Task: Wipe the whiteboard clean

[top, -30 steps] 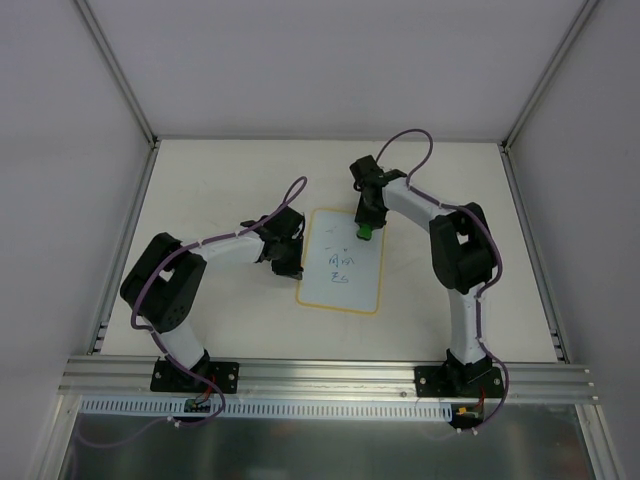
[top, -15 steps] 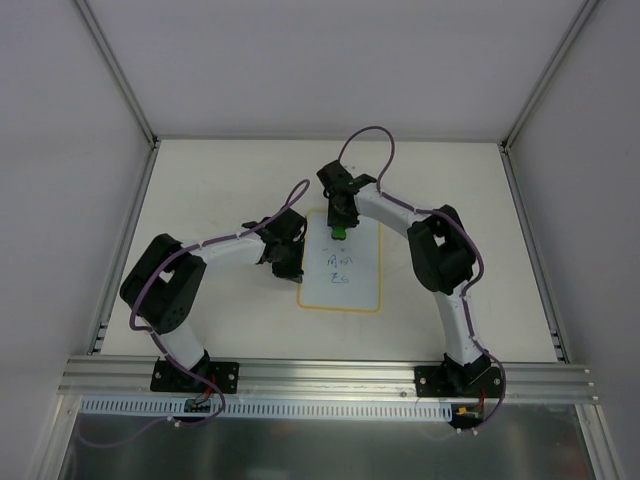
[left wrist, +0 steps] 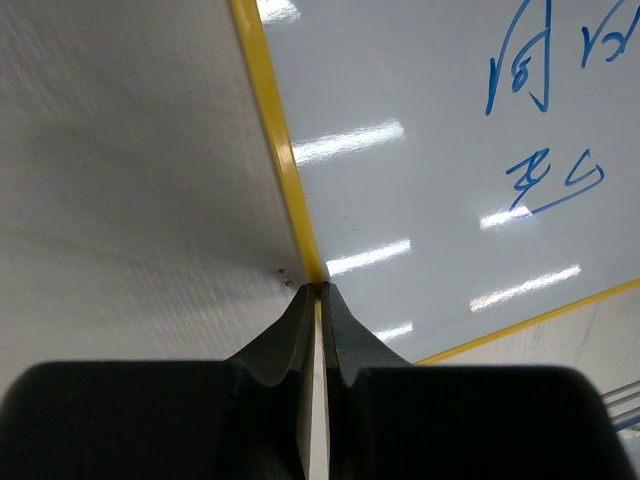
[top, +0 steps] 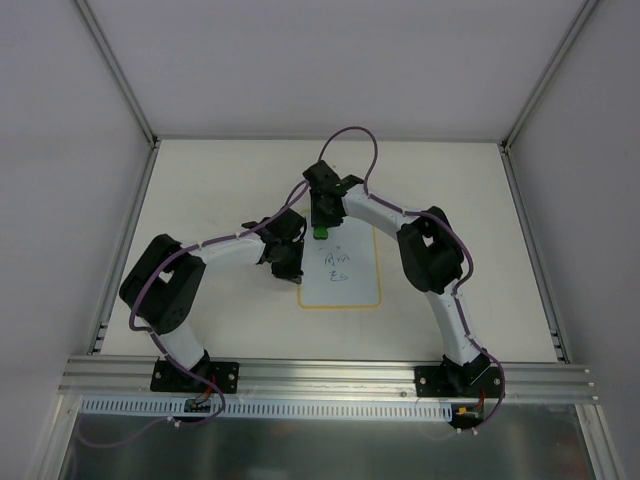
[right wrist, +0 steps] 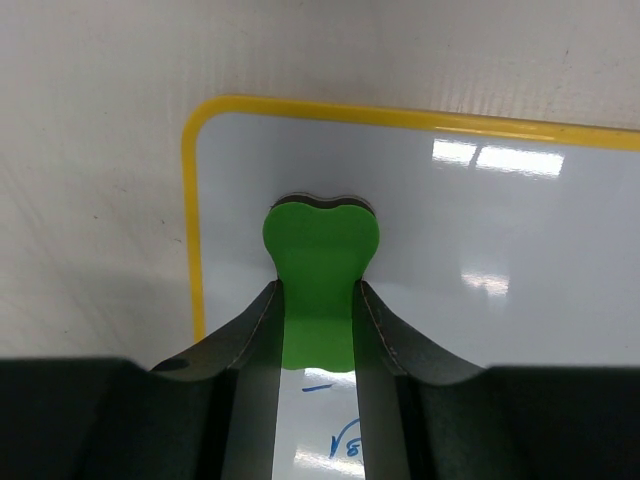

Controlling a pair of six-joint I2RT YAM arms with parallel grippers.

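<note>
We pin the board at 9 o'clock with the shut left claw, presumably to steady it; the right claw clamps the eraser at 11 o'clock.

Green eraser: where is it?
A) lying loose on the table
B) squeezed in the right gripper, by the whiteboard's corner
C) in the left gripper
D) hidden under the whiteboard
B: the right wrist view shows the eraser pinched between the fingers of the right gripper, over a rounded corner of the whiteboard.
</note>
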